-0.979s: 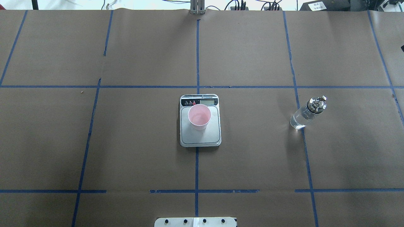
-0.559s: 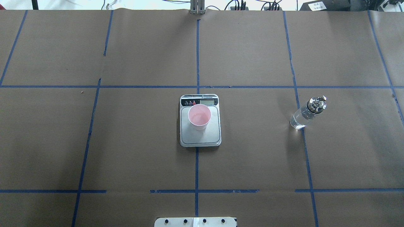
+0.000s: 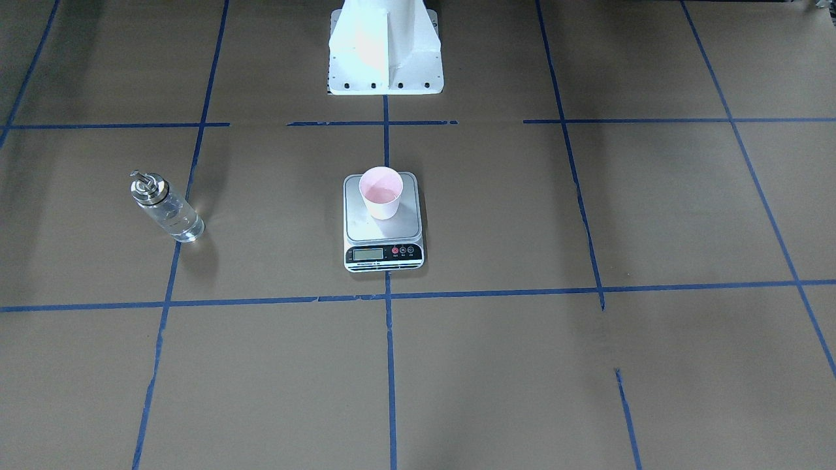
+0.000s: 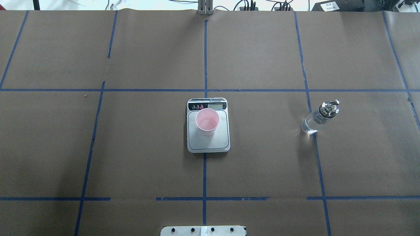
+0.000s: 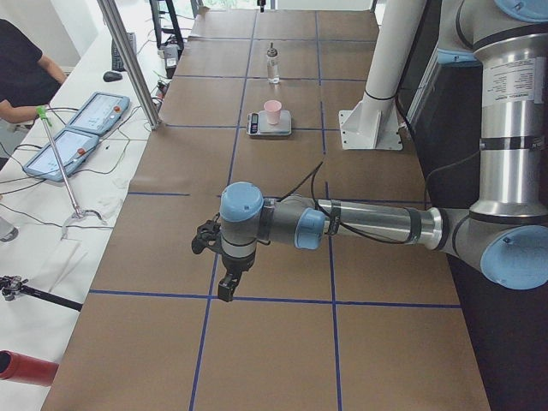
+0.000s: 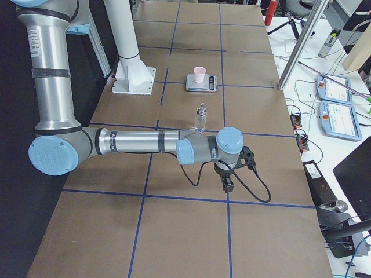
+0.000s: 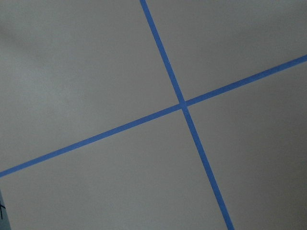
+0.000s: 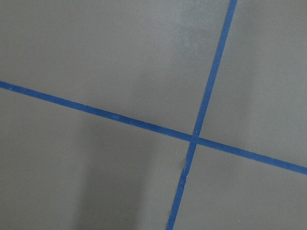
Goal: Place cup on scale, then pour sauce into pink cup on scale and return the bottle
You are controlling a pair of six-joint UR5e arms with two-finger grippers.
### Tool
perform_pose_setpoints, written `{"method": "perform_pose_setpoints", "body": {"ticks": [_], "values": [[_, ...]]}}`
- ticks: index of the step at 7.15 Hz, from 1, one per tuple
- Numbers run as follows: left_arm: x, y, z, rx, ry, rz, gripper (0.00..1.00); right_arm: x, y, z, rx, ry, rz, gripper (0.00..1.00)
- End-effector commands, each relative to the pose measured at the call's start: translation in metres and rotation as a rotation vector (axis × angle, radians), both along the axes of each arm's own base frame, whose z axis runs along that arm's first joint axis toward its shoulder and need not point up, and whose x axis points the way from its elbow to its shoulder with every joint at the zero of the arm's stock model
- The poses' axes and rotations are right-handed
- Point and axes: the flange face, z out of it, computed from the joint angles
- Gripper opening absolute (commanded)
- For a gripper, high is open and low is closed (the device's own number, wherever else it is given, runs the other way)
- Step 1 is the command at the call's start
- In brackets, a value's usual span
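The pink cup (image 4: 207,122) stands upright on the scale (image 4: 220,141) at the table's middle, on the platform just behind the display (image 3: 368,253). The glass bottle (image 4: 317,118) with the metal spout stands upright on the table on my right side, apart from the scale, with clear sauce in it. Both also show in the front view: cup (image 3: 381,192), bottle (image 3: 165,209). My left gripper (image 5: 224,287) hangs over the table far from the scale, seen only from the side. My right gripper (image 6: 228,184) hangs near the bottle's end of the table. I cannot tell whether either is open or shut.
Brown paper with a blue tape grid covers the table. The robot's white base (image 3: 385,46) stands behind the scale. An operator (image 5: 21,77) and tablets (image 5: 81,128) are at a side bench. Both wrist views show only tape crossings.
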Motion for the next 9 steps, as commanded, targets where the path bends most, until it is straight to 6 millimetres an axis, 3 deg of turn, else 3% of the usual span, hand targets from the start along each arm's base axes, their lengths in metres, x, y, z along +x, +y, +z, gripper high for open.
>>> {"method": "perform_pose_setpoints", "body": {"ticks": [1,4,6,7,9], "values": [[0.004,0.012,0.022,-0.077,0.058,0.004,1.00,0.001,0.009,0.009,-0.030,-0.002,0.003,1.00],[0.009,0.011,0.015,-0.075,0.138,0.010,1.00,0.018,0.019,0.012,-0.124,-0.009,0.037,1.00],[0.009,0.007,0.006,-0.055,0.135,0.009,1.00,0.041,0.025,0.010,-0.226,-0.057,0.088,1.00],[0.009,0.006,0.005,-0.052,0.134,0.008,1.00,0.041,0.028,-0.002,-0.255,-0.057,0.090,1.00],[0.007,0.006,0.005,-0.053,0.125,0.005,1.00,0.042,0.032,-0.001,-0.254,-0.049,0.088,1.00]]}}
